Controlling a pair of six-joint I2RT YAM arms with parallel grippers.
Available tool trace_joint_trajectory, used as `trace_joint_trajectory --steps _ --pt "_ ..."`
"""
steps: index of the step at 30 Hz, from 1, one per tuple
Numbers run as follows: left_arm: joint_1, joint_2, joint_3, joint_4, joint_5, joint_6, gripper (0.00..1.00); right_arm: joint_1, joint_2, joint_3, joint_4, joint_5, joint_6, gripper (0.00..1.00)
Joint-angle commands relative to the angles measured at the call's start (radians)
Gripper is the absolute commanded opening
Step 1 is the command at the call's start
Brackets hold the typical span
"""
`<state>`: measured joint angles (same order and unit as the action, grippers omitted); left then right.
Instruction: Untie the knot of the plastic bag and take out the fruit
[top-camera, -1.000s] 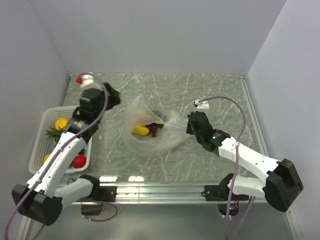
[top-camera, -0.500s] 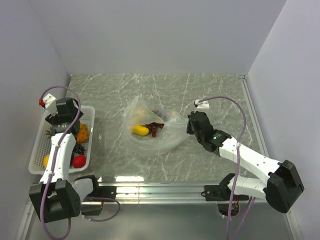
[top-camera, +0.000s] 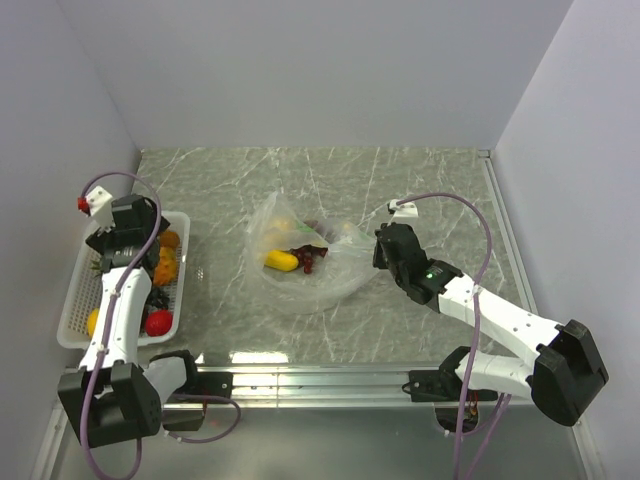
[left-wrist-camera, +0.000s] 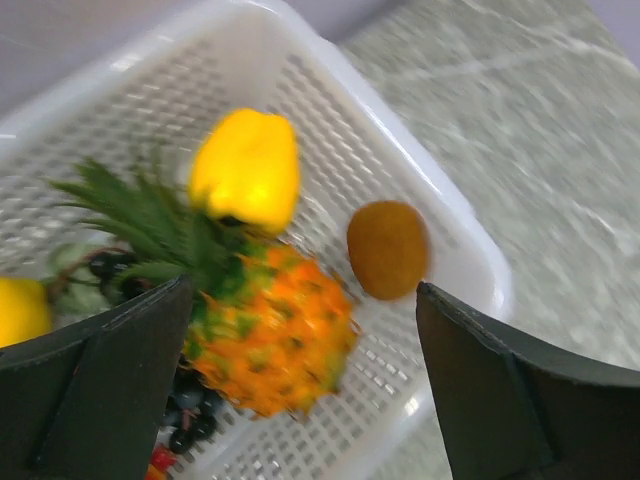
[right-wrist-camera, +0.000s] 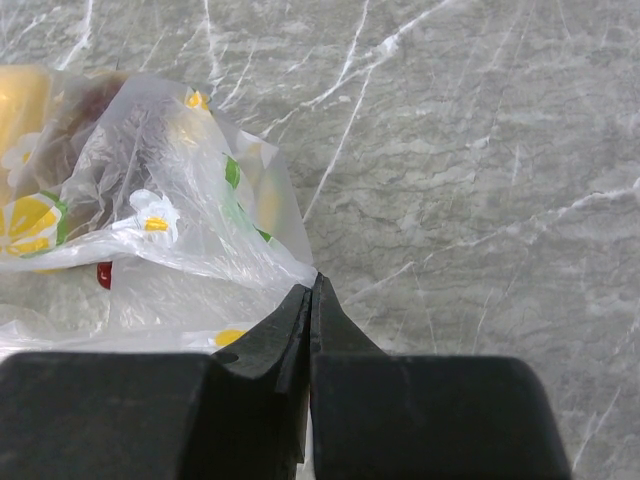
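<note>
The plastic bag (top-camera: 300, 262) lies crumpled at mid-table, clear with a flower print, holding a yellow fruit (top-camera: 281, 260) and dark red grapes (top-camera: 312, 258). I cannot make out a knot. My right gripper (top-camera: 380, 246) is shut on the bag's right edge (right-wrist-camera: 285, 262), its fingertips (right-wrist-camera: 305, 300) pinching the film. My left gripper (left-wrist-camera: 300, 390) is open wide over the white basket (left-wrist-camera: 330, 90), empty. Under it lies the orange pineapple (left-wrist-camera: 280, 340), blurred. Beside the pineapple are a yellow fruit (left-wrist-camera: 245, 170), a brownish round fruit (left-wrist-camera: 388, 248) and dark grapes (left-wrist-camera: 110, 268).
The basket (top-camera: 72, 300) stands at the table's left edge and also holds a small red fruit (top-camera: 158, 322) and another yellow one (top-camera: 93, 320). Walls close in on the left, back and right. A metal rail runs along the near edge.
My left arm has swung from beside the bag to over the basket. The pineapple now lies in the basket under open jaws. The right arm and the bag have not moved.
</note>
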<state>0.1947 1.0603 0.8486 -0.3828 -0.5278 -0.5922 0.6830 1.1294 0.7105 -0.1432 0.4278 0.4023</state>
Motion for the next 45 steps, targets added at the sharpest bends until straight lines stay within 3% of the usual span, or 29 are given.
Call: trace_joint_trajectory --steps 1,4,7,11,13,16,19,27,33,38,45 --pt "-0.034 -0.048 0.046 0.022 0.156 0.045 0.98 0.003 -0.016 -0.006 0.016 0.022 -0.010 0.00" --pt "-0.145 -0.080 0.070 0.009 0.280 0.069 0.96 0.003 -0.017 -0.002 0.011 0.037 -0.013 0.00" --pt "-0.384 -0.123 0.098 0.010 0.346 0.063 0.93 0.003 -0.026 0.001 0.013 0.052 -0.022 0.00" --pt "-0.659 -0.109 0.168 0.022 0.377 0.087 0.82 0.003 -0.031 0.006 0.013 0.058 -0.033 0.00" --pt "-0.769 -0.076 0.199 0.022 0.364 0.109 0.79 0.004 -0.033 0.009 0.011 0.055 -0.031 0.00" --pt "-1.053 0.019 0.265 0.022 0.257 0.158 0.78 0.004 -0.037 0.009 0.010 0.051 -0.030 0.00" --pt "-1.156 0.142 0.313 0.018 0.160 0.155 0.77 0.004 -0.040 0.009 0.008 0.052 -0.028 0.00" --pt "-1.190 0.420 0.331 -0.042 0.062 -0.003 0.70 0.006 -0.063 0.003 -0.006 0.046 -0.020 0.00" --pt "-1.089 0.515 0.273 -0.093 -0.063 -0.121 0.66 0.006 -0.071 -0.011 -0.004 0.040 -0.010 0.00" --pt "-0.982 0.506 0.196 -0.012 -0.126 -0.214 0.72 0.006 -0.068 -0.011 0.001 0.040 -0.011 0.00" --pt "-0.897 0.615 0.176 0.093 -0.023 -0.230 0.89 0.009 -0.063 -0.008 0.002 0.023 -0.008 0.00"
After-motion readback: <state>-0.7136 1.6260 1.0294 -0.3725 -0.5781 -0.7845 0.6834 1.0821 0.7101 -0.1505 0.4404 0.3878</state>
